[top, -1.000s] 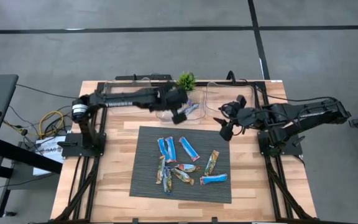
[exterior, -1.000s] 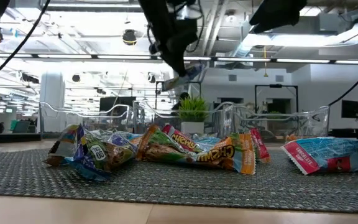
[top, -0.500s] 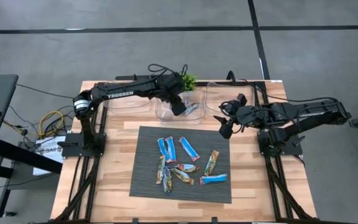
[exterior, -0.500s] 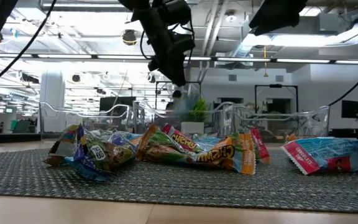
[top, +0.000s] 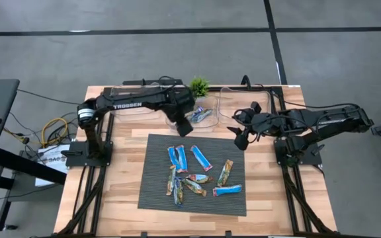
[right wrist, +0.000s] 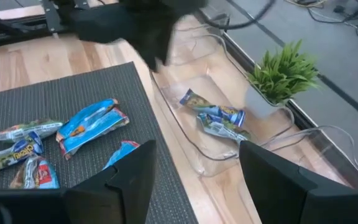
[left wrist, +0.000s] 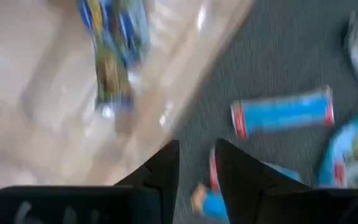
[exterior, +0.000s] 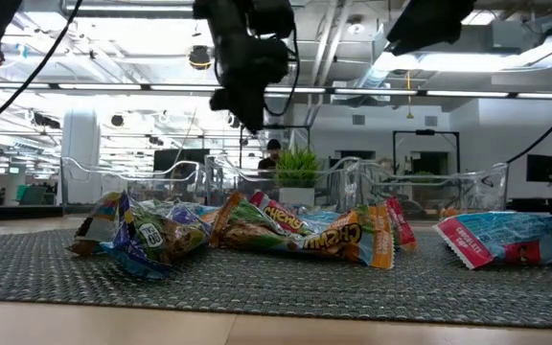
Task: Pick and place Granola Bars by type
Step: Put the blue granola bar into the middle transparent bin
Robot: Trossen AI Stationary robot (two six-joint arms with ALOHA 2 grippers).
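Bars (top: 197, 173) lie scattered on the mat (top: 157, 198), two more in the middle bin (right wrist: 197, 163); light, crinkly, slippery foil, best pinched across the flat middle; left gripper (top: 185, 127) slightly parted, empty; right gripper (top: 238, 135) wide apart, waiting.

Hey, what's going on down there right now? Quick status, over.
Left gripper empty, between middle bin and mat. Right gripper open, waiting at mat's right edge. Two bars in bin, rest on mat. Nothing blocking.

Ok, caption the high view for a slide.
Left gripper empty beside the middle bin holding granola bars.
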